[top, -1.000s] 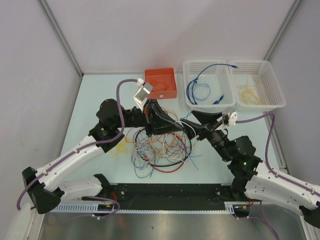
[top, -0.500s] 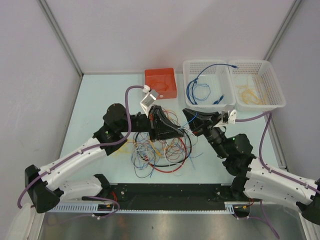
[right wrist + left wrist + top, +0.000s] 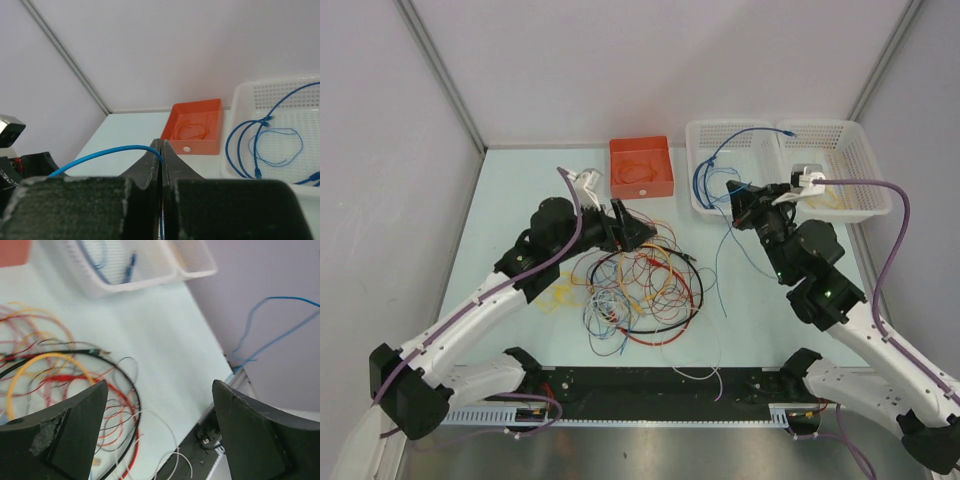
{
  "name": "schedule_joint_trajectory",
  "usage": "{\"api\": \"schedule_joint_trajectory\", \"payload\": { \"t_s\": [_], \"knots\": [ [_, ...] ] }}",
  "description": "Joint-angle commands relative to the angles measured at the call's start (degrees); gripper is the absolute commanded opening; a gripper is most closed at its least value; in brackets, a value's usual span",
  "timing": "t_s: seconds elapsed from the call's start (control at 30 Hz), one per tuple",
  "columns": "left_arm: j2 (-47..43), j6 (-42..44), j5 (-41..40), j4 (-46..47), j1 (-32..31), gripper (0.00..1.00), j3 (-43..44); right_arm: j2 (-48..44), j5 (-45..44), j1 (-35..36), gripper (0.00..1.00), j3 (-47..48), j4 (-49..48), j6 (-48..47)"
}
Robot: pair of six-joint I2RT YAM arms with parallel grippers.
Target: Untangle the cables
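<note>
The cables (image 3: 640,285) lie in a loose tangle of red, orange, black, white and blue loops at mid-table, and they also show at the left of the left wrist view as cables (image 3: 60,375). My left gripper (image 3: 630,228) hovers at the tangle's far left edge, open with nothing between its fingers (image 3: 65,435). My right gripper (image 3: 735,200) is raised near the white baskets, shut on a thin blue cable (image 3: 716,262) that hangs down to the table. The right wrist view shows that blue cable (image 3: 110,152) pinched at the tips of the gripper (image 3: 161,142).
An orange box (image 3: 642,165) with an orange cable sits at the back. Beside it, one white basket (image 3: 692,165) holds blue cables and another white basket (image 3: 868,160) holds yellowish ones. A yellow cable (image 3: 555,295) lies left of the tangle. A black rail runs along the near edge.
My left gripper has opened and drawn back to the left from the tangle. My right gripper has shut on the blue cable and risen back-right toward the baskets, pulling the cable out.
</note>
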State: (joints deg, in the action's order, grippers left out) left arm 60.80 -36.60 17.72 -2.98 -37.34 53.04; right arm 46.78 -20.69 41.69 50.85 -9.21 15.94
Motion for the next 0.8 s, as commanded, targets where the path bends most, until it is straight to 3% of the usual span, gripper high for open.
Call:
{"api": "schedule_joint_trajectory", "payload": {
  "t_s": [0.0, 0.23, 0.4, 0.53, 0.77],
  "knots": [
    [-3.66, -1.98, -11.82, -9.31, 1.66, 0.91, -0.83, 3.13, 0.38, -3.01, 0.0, 6.09, 7.62, 1.28],
    [-7.0, -2.78, -13.41, -9.76, 2.36, 0.88, -4.43, 14.9, 5.46, -14.78, 0.0, 18.48, 12.64, 5.14],
    [-8.59, -3.3, -13.23, -10.46, 2.45, 0.88, -6.98, 23.6, 12.85, -28.58, 0.0, 26.39, 12.64, 13.22],
    [-9.47, -4.79, -12.71, -9.15, 2.45, 0.87, -10.31, 32.99, 16.98, -32.9, 0.0, 33.68, 11.94, 18.15],
    [-8.85, -7.52, -11.91, -5.9, 2.45, 0.85, -16.55, 47.33, 17.09, -33.43, 0.0, 46.09, 13.35, 17.28]
  ]
}}
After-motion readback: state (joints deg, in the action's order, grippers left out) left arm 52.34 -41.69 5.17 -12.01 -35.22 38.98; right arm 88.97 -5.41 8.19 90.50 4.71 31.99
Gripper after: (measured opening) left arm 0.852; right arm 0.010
